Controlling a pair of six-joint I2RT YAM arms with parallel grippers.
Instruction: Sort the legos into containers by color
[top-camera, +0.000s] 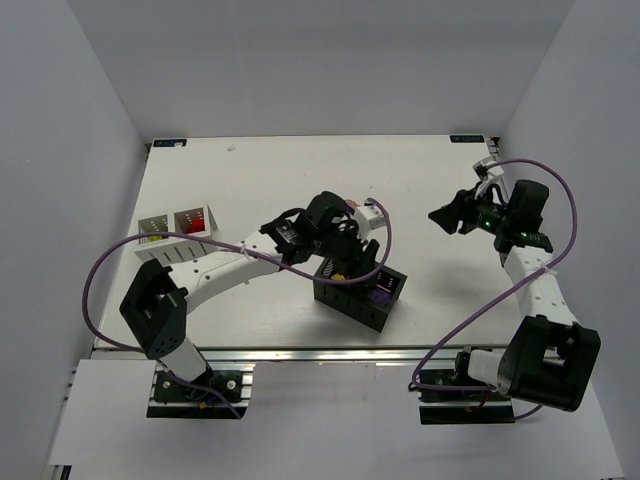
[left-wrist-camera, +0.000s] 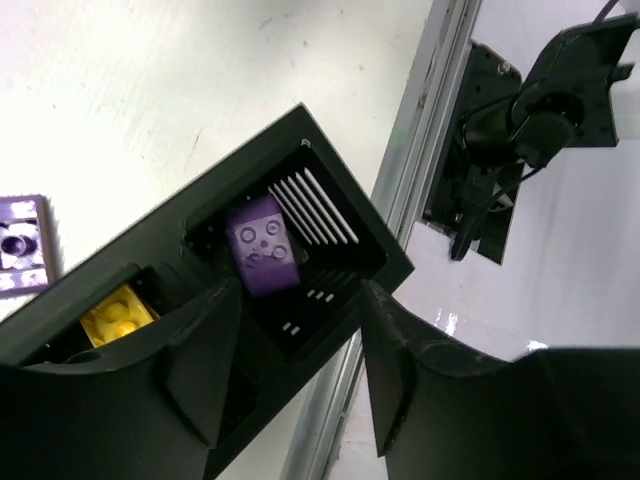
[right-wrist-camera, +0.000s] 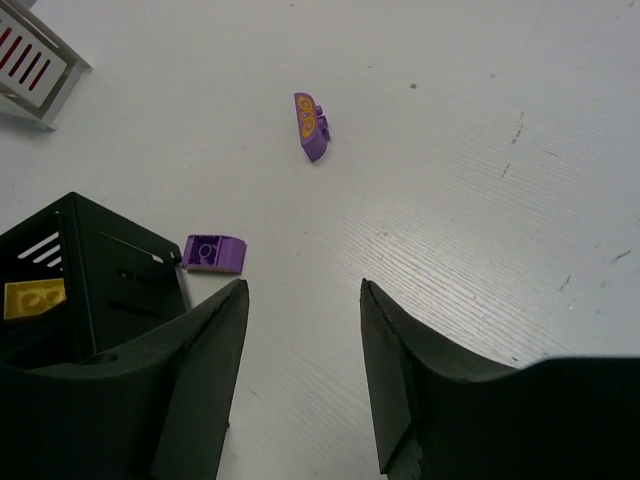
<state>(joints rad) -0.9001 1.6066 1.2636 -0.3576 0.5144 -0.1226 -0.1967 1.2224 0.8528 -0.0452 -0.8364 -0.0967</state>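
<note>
The black two-compartment box stands at the table's front middle. In the left wrist view one cell holds a purple lego and the other a yellow lego. My left gripper hovers just over the box, open and empty. A purple lego lies on the table beside the box, and a purple-and-yellow piece lies farther off. My right gripper is open and empty, raised at the right.
The white two-compartment box stands at the left, with red showing in its right cell; its corner shows in the right wrist view. Only one purple lego lies on the table by the black box. Grey walls enclose the table.
</note>
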